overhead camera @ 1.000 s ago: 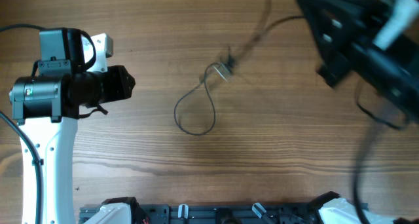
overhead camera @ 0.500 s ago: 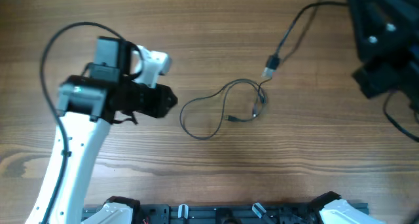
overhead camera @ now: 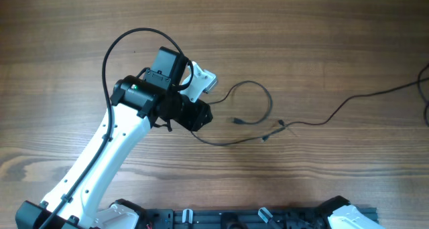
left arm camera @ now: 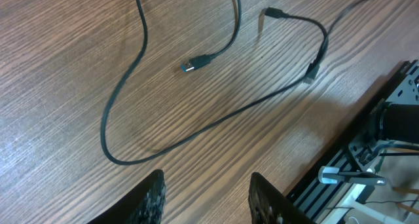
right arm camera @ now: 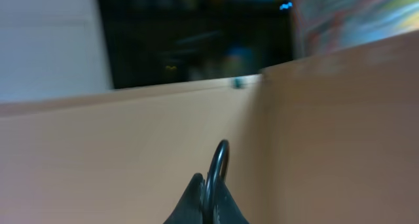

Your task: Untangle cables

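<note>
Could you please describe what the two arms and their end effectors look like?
The left arm has a long white link, black joint housings with a small green light, a white block near the wrist and a black wire looping above it. The left end effector has two black fingers. The right end effector looks dark; its arm is outside the overhead view.

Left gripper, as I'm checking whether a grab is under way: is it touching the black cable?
Apart. In the left wrist view the open left gripper has only bare table between its fingertips, and the black cable loops just beyond them.
</note>
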